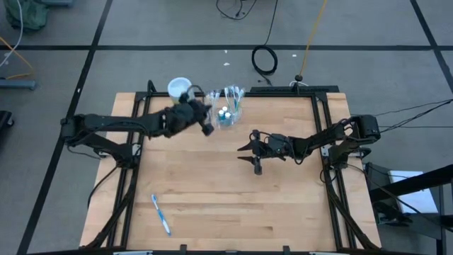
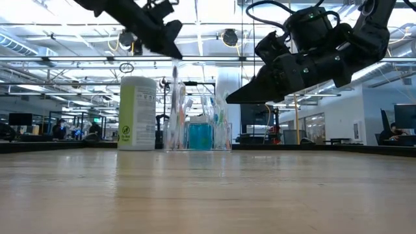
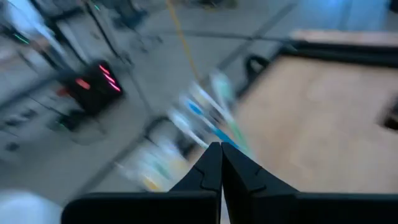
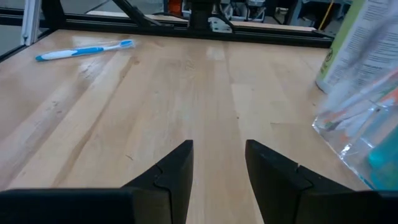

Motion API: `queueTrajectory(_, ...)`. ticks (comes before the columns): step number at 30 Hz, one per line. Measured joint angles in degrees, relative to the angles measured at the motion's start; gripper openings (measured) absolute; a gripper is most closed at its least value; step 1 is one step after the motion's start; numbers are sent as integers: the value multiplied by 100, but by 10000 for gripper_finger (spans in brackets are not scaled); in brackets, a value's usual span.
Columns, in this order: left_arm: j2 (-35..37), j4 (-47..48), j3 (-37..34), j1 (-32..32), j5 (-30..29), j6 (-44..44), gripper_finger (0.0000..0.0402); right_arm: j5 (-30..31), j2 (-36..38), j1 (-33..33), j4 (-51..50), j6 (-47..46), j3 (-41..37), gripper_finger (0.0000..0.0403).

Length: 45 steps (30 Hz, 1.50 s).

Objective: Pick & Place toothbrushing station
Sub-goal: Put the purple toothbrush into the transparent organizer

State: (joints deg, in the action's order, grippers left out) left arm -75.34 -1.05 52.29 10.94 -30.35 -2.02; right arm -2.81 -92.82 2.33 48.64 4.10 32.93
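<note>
Robotics lab / open industrial workspace. Wooden bench (image 1: 233, 191) on a black metal frame (image 1: 327, 142), two dark arms mounted at its sides. Grey tiled floor (image 1: 141, 64) beyond the tools, with loose cables (image 1: 265, 60) lying on it. Low view past the tools: high open ceiling with exposed trusses and strip lights (image 2: 58, 39), monitors (image 2: 404, 117) and people seated at desks far off.

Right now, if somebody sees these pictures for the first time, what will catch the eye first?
The clear toothbrush holder full of brushes at the table's far edge, beside a green canister, with the left tool shut close above it. Then the right tool, open over the bare middle, and a lone blue toothbrush near the front edge.
</note>
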Motion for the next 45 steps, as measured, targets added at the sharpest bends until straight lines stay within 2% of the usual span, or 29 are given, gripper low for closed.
queueTrajectory(4,57,-245,333,289,-160,-569,1,-2,0,84,-13,2,0,141)
queueTrajectory(12,7,-252,677,764,-109,-1010,0,-2,0,213,-50,-34,0,141)
queueTrajectory(15,11,-210,686,933,-71,-884,0,-1,0,219,-49,-35,0,141)
queueTrajectory(20,-56,236,684,1084,395,-362,0,-2,0,219,-48,-26,0,141)
queueTrajectory(23,-145,306,688,1087,481,-201,0,-2,0,219,-50,-26,0,141)
queueTrajectory(33,-825,621,684,1069,497,-39,1,-2,0,221,-105,-24,0,141)
queueTrajectory(38,-1000,868,684,1069,454,-603,2,-2,0,221,-111,-30,0,141)
queueTrajectory(40,-998,1007,684,1056,474,-497,2,-2,0,219,-123,-26,0,141)
queueTrajectory(45,-992,1333,689,997,1072,58,2,-2,0,220,-131,16,-2,141)
